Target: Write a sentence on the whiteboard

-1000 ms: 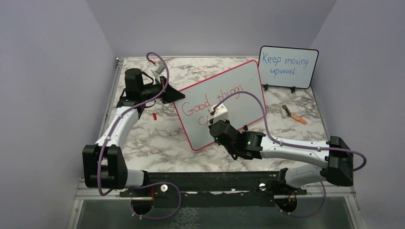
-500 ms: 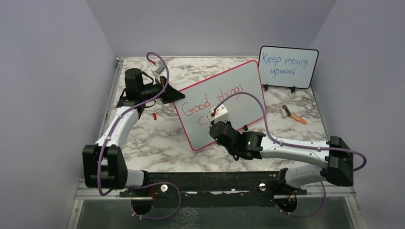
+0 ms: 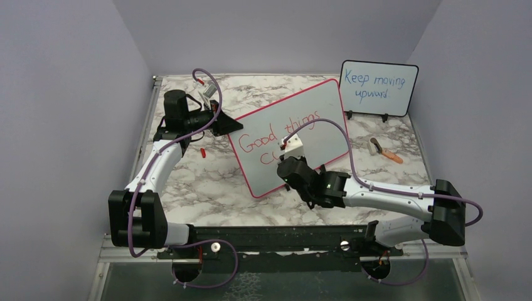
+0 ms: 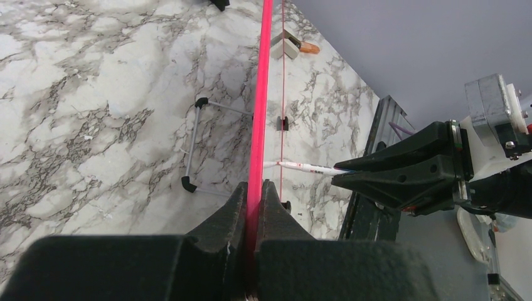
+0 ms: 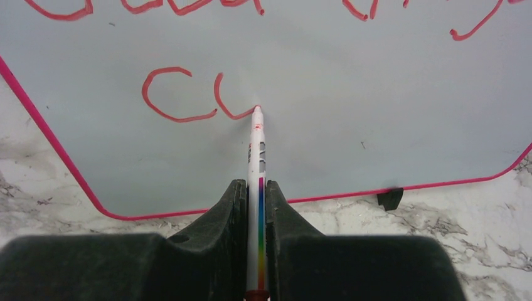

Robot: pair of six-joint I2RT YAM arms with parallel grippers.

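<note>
From above, a marble-patterned desk (image 3: 207, 175) stands between plain lilac walls (image 3: 63, 94). The whiteboard (image 3: 326, 119) stands near the desk's middle and carries the red sentence (image 3: 279, 132): "Good things" and a second line only begun. In the left wrist view, the left claw (image 4: 253, 188) is closed on the board's pink edge. In the right wrist view, the right claw (image 5: 255, 188) grips a marker (image 5: 256, 144), and its tip touches the white surface.

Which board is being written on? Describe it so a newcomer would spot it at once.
On the marble table, look at the middle: the whiteboard stands there, the left gripper shut on its edge. Unlike the smaller black-framed board with blue writing at the back right, it is larger, pink-red-framed and bears red words.
</note>
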